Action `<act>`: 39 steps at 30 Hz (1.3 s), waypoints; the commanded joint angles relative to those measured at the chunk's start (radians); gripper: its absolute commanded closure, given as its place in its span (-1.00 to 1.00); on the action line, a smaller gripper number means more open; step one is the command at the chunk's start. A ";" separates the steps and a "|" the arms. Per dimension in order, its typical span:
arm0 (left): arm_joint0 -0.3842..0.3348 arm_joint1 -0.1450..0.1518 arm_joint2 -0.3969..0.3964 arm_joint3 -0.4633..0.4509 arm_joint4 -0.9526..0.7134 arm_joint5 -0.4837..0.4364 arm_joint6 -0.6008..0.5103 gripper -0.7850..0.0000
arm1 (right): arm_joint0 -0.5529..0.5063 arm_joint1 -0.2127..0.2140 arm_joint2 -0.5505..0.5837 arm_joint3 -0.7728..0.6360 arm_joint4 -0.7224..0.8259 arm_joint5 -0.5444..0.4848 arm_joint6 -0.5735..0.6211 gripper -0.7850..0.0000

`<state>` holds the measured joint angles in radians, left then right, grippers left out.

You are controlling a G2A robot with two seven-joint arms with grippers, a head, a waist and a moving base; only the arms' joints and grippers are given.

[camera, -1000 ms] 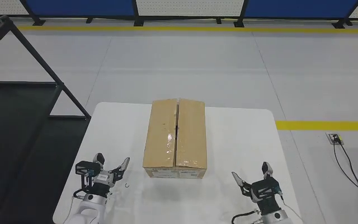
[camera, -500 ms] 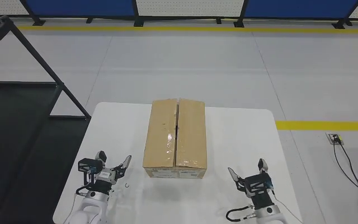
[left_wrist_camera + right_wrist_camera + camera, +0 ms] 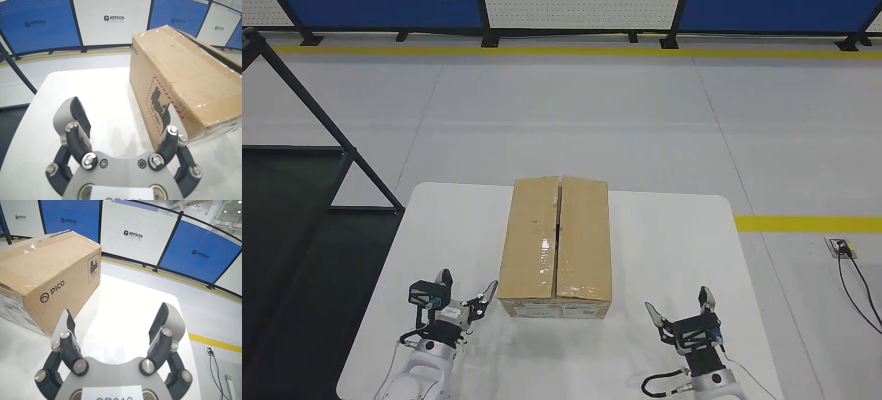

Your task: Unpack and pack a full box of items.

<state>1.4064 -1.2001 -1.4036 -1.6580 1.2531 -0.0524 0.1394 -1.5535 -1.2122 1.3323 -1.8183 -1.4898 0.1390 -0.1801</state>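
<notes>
My left gripper (image 3: 470, 285) is drawing closer to the box (image 3: 557, 235), which is standing closed in the middle of the table (image 3: 442, 230), and, with it and my right gripper (image 3: 678, 303) both wide open and empty, I am judging the box stiff, probably heavy, best pressed between its long sides.

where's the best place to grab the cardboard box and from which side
Likely its two long side walls, squeezed between both arms: left gripper from the left, right gripper from the right. The cardboard box lies flat and closed, and looks too wide for either open gripper to span.
</notes>
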 commanded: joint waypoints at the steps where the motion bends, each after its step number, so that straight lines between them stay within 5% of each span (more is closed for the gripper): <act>1: 0.000 -0.002 0.009 -0.001 0.009 -0.001 -0.002 -1.00 | 0.000 -0.001 0.000 0.004 -0.015 0.007 0.000 -1.00; 11: -0.004 -0.009 0.054 0.002 0.049 -0.007 -0.015 -1.00 | -0.037 0.004 0.013 -0.006 -0.108 -0.061 -0.088 -1.00; 39: -0.037 -0.024 0.125 -0.011 0.097 -0.018 -0.058 -1.00 | -0.037 0.004 0.013 -0.006 -0.108 -0.061 -0.088 -1.00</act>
<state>1.3722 -1.2226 -1.2836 -1.6696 1.3497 -0.0707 0.0803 -1.5908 -1.2081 1.3451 -1.8248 -1.5982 0.0777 -0.2685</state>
